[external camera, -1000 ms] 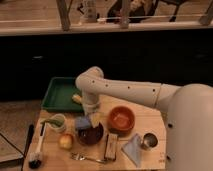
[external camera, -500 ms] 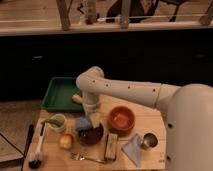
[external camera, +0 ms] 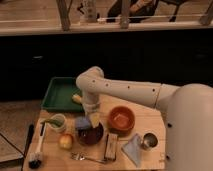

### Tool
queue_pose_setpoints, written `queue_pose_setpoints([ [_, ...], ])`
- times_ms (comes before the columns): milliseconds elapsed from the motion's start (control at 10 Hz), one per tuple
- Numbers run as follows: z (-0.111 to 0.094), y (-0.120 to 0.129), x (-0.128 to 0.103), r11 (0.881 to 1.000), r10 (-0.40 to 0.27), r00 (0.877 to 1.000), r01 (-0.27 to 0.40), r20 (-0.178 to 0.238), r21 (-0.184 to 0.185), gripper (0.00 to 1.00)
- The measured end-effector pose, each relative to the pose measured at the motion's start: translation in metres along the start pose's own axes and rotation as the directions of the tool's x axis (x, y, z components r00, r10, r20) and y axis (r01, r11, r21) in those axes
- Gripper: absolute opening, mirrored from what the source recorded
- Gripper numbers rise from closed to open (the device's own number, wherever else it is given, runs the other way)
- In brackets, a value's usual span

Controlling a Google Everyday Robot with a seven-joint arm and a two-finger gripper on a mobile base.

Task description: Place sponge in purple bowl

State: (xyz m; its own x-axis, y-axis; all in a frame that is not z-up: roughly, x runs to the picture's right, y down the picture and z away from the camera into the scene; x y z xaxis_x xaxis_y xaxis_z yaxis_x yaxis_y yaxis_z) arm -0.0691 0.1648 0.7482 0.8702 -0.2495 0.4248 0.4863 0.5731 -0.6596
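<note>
Wooden table (external camera: pixel 152 159) nearest, with a black brush (external camera: pixel 37 147) at the near left, a fork (external camera: pixel 87 158), a tan-and-dark block (external camera: pixel 111 146), a folded grey-blue cloth (external camera: pixel 134 150) and a metal cup (external camera: pixel 148 141) toward the near right. Behind those, an apple (external camera: pixel 66 141) just left of the purple bowl (external camera: pixel 92 139). Blue sponge (external camera: pixel 82 123) at the bowl's far left rim, touching or just left of the gripper (external camera: pixel 94 119). Gripper low over that far rim, on the white arm (external camera: pixel 125 90) reaching in from the right. Cannot tell whether clamped on the sponge or not. Sponge's long axis roughly left to right; bowl's middle slightly nearer and to its right. Judged: small shift near-right before release, else risk of a drop outside the rim. White cup (external camera: pixel 57 122) left of the sponge, orange bowl (external camera: pixel 122 131) right of the gripper, green tray (external camera: pixel 57 95) farthest. No readable brand, label or writing.
</note>
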Motion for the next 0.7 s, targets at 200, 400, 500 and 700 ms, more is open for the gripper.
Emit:
queue_pose_setpoints([
  [200,-0.0003,0.0014,0.0011,1.0,-0.001,1.0,0.001,0.003,0.005,0.45],
  [400,-0.0006,0.0031,0.0024,1.0,-0.002,1.0,0.002,0.004,0.006,0.63],
  [500,-0.0008,0.0039,0.003,1.0,-0.002,1.0,0.002,0.005,0.007,0.73],
  [700,-0.0011,0.0057,0.004,1.0,-0.003,1.0,0.002,0.006,0.007,0.8],
])
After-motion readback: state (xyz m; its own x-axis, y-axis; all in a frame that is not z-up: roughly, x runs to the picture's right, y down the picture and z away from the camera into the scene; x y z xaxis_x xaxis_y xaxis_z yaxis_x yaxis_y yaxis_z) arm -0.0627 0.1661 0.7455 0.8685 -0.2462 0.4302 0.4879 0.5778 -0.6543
